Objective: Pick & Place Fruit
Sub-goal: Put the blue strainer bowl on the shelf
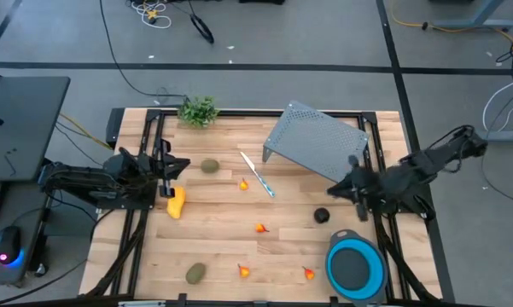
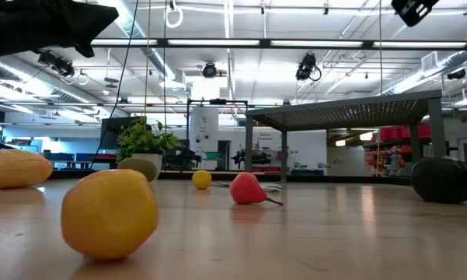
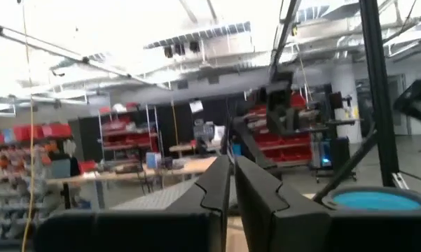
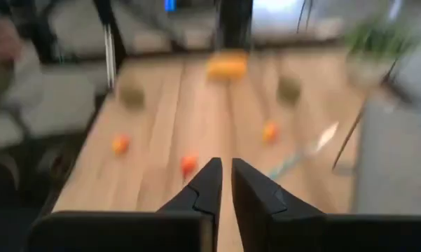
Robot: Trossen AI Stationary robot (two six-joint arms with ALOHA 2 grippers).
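**Q:** Fruit pieces: where are they, starting from the grippers?

**A:** Seen from overhead, the left gripper (image 1: pixel 172 169) sits at nine o'clock on the table, its fingers nearly together with a slim gap, holding nothing. The yellow fruit (image 1: pixel 176 202) lies just beside it toward six o'clock, apart from the fingers. One olive oval (image 1: pixel 209 166) is near it toward three o'clock. The right gripper (image 1: pixel 337 189) is moving at three o'clock, fingers likewise almost closed and empty. The dark round fruit (image 1: pixel 322 216) lies near it toward seven o'clock.

**Q:** And farther out?

**A:** Small orange-red pieces are scattered: one at the centre (image 1: pixel 243 183), one toward six o'clock (image 1: pixel 260 228), and two near the front edge (image 1: pixel 243 271) (image 1: pixel 308 273). A second olive oval (image 1: pixel 195 273) sits at seven o'clock. A blue bowl (image 1: pixel 355 266) stands at five o'clock, probably the drop-off. A knife (image 1: pixel 258 175) lies at the centre, a green sprig (image 1: pixel 198 110) at eleven o'clock, and a grey perforated rack (image 1: pixel 318 141) at one o'clock.

**Q:** Why are the arms placed like that?

**A:** Only the left seems parked over its own half; the right is moving, so I judge a pick is under way.

**Q:** Anything unclear?

**A:** The left wrist view points across the table into the room, showing the bowl's rim. The right wrist view is blurred.
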